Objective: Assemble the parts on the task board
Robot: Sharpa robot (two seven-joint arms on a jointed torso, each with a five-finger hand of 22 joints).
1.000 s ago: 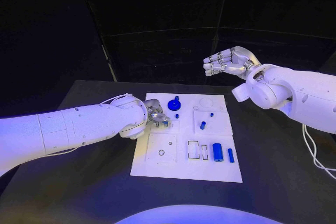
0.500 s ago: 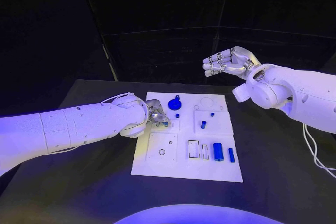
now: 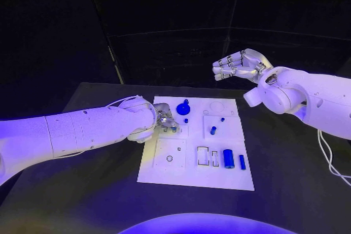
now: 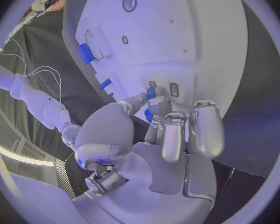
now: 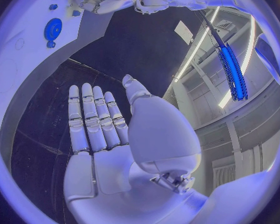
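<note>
The white task board lies in the middle of the table. My left hand hovers over its left part, and thumb and fingertips pinch a small blue peg next to a small slot. A blue gear stands near the board's far edge, just beyond that hand. Small blue pegs stand in the board's middle. A thick blue cylinder and a slim one lie at the near right. My right hand hangs high beyond the board, open, holding nothing.
The black table spreads wide around the board. White cables trail from my right arm at the table's right side. The right wrist view shows the gear and my left hand near the top, above the right palm.
The left hand has stayed over the board's left part, keeping its pinch. The right hand has stayed raised and open.
</note>
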